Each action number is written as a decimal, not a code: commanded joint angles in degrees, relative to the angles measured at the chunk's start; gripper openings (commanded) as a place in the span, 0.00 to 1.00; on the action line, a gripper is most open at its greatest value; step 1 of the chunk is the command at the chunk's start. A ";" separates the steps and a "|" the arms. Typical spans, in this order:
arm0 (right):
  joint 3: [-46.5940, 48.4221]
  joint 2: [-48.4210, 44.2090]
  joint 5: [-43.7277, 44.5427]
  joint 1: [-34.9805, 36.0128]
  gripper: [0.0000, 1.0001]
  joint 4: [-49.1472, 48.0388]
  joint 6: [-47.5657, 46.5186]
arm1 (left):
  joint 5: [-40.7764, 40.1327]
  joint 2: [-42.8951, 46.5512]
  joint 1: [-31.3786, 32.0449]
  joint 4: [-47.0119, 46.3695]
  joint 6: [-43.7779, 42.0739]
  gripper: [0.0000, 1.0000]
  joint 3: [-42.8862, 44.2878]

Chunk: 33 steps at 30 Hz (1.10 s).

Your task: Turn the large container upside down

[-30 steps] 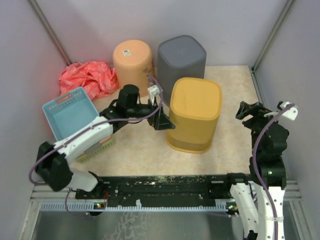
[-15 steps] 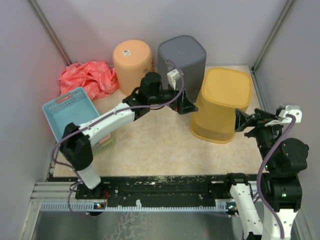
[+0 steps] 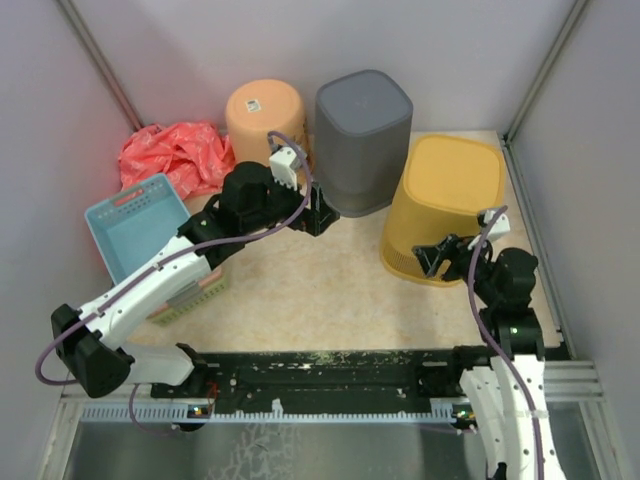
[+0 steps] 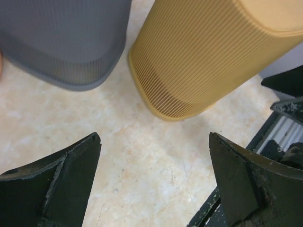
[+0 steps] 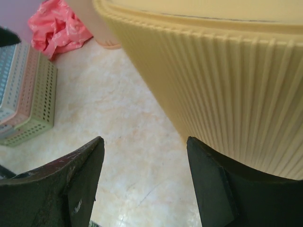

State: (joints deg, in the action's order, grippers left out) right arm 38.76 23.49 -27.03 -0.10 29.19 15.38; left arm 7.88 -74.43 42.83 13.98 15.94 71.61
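The large container [image 3: 445,210] is a ribbed yellow bin at the right of the table, standing with its closed end up and its rim on the floor. My left gripper [image 3: 320,213] is open and empty, well to the left of the bin and in front of the grey bin [image 3: 363,135]. In the left wrist view, the left gripper [image 4: 155,137] hangs over bare floor, with the yellow bin [image 4: 208,52] ahead. My right gripper [image 3: 440,258] is open at the bin's near lower side. In the right wrist view, the right gripper [image 5: 144,140] holds nothing and the yellow wall [image 5: 227,71] stands close by its right finger.
A peach bucket [image 3: 265,120] and the grey bin stand at the back, both bottom up. A red plastic bag [image 3: 175,155] lies at the back left. A blue basket [image 3: 140,225] sits on stacked baskets [image 3: 195,290] at the left. Enclosure walls stand on three sides.
The yellow bin went from the table's middle to the right side. My left gripper has drawn back leftward, away from it. My right gripper has come down to the bin's near lower side.
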 commanded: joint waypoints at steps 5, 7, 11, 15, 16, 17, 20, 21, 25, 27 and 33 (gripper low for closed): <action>-7.78 11.70 31.90 0.44 0.73 -35.36 18.99 | -5.15 -0.19 -0.29 5.71 0.15 1.00 0.32; -5.55 14.89 40.84 0.45 0.73 -33.69 20.62 | -5.43 0.21 -0.29 6.34 0.15 1.00 0.40; -1.87 18.34 31.77 0.45 0.73 -34.00 18.47 | -7.69 1.66 -0.29 8.37 -0.20 1.00 0.72; -5.24 17.29 17.89 0.52 0.71 -39.00 21.24 | -10.27 2.78 -0.33 10.52 -0.51 1.00 1.73; -6.71 16.82 15.93 0.63 0.71 -40.70 22.60 | -11.07 2.85 -0.30 11.11 -0.58 1.00 2.14; -8.48 16.53 15.04 1.07 0.71 -42.63 23.89 | -11.91 2.81 -0.29 11.76 -0.57 1.00 2.66; -12.12 17.14 16.30 3.24 0.71 -47.75 26.80 | -14.18 2.78 -0.37 13.03 -0.67 1.00 3.88; -12.50 18.14 17.47 3.81 0.71 -49.55 26.92 | -15.35 2.69 -0.38 13.47 -0.36 1.00 4.22; -10.65 24.82 29.36 4.31 0.73 -52.60 28.16 | -19.53 2.26 -0.78 17.23 2.24 1.00 5.81; -8.47 28.74 37.83 4.29 0.75 -52.75 29.47 | -21.07 2.04 -1.50 20.25 4.44 1.00 6.81; 2.92 41.04 46.89 4.23 0.77 -46.24 32.03 | -24.03 2.66 -8.46 30.95 9.77 0.99 10.64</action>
State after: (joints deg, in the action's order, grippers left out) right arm 31.68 60.16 11.84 4.27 -17.98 45.19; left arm -12.12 -73.03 39.05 36.10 21.39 78.72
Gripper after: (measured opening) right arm 0.768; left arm 0.996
